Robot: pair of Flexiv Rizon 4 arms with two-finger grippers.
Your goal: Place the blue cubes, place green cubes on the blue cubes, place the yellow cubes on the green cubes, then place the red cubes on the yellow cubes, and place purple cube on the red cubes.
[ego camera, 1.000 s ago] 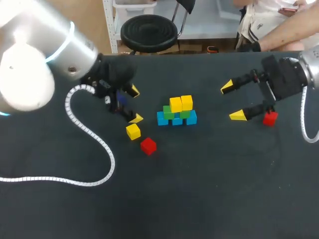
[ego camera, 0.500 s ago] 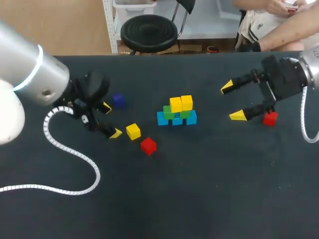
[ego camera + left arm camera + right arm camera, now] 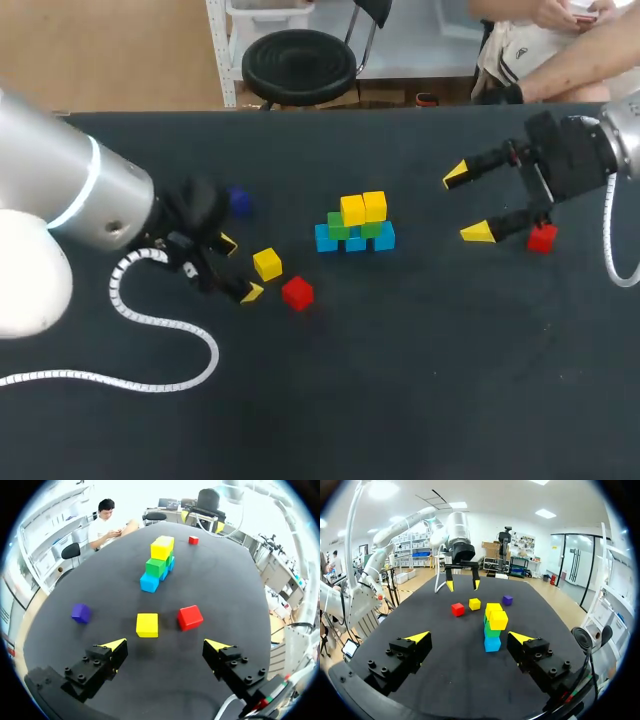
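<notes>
At the table's middle stands a stack [image 3: 355, 225]: blue cubes [image 3: 355, 241] in a row, green cubes [image 3: 350, 229] on them and two yellow cubes [image 3: 361, 208] on top. A loose yellow cube [image 3: 267, 263], a red cube [image 3: 297, 292] and a purple cube [image 3: 238, 200] lie left of it. My left gripper [image 3: 240, 268] is open just left of the yellow cube. From the left wrist, the yellow cube [image 3: 147, 625] and red cube [image 3: 190, 617] lie just ahead of the open gripper [image 3: 166, 645]. My right gripper [image 3: 467, 203] hangs open right of the stack, empty, by a second red cube [image 3: 542, 238].
The left arm's white coiled cable [image 3: 150, 340] trails over the table's left front. From the right wrist, the stack [image 3: 493, 625] stands ahead of the open gripper [image 3: 469, 637], with the loose cubes and my left gripper [image 3: 461, 584] beyond it. A person's arm shows beyond the far right edge.
My left arm has swung back to the left and toward the front, uncovering the purple cube; its open gripper now sits beside the loose yellow cube. The right arm has not moved.
</notes>
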